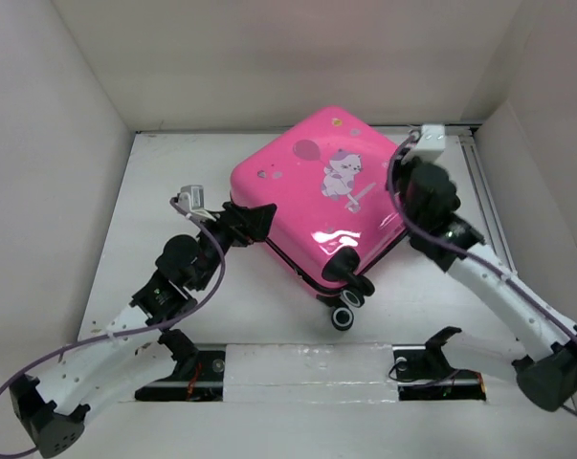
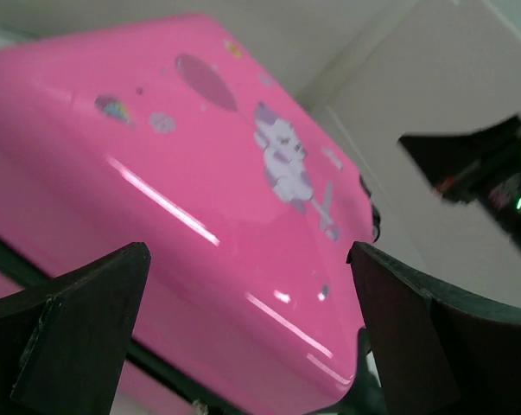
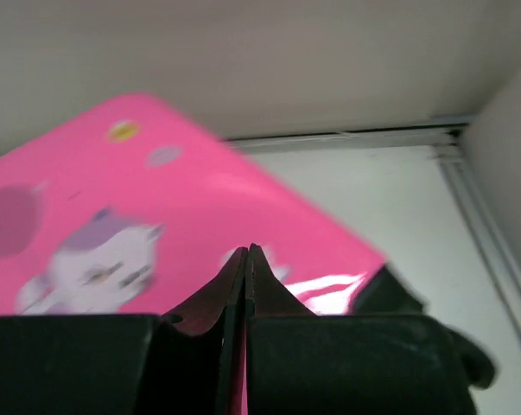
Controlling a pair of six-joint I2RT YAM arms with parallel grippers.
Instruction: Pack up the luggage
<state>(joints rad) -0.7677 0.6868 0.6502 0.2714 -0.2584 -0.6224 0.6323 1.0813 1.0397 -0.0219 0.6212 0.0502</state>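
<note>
The luggage [image 1: 317, 201] is a hot-pink hard-shell suitcase lying flat and closed in the middle of the table, with its cartoon animal and balloon stickers facing up. Its black wheels [image 1: 345, 311] point toward the near edge. My left gripper [image 1: 255, 222] is at the suitcase's left edge, open; in the left wrist view the pink shell [image 2: 208, 173] fills the wide gap of the gripper [image 2: 249, 259]. My right gripper [image 1: 406, 172] hovers at the suitcase's right edge, shut on nothing; the right wrist view shows its tips [image 3: 247, 251] pressed together over the shell [image 3: 156, 199].
White walls [image 1: 87, 115] box in the table on the left, back and right. A metal rail [image 1: 484, 182] runs along the right wall. Black arm mounts [image 1: 427, 359] sit at the near edge.
</note>
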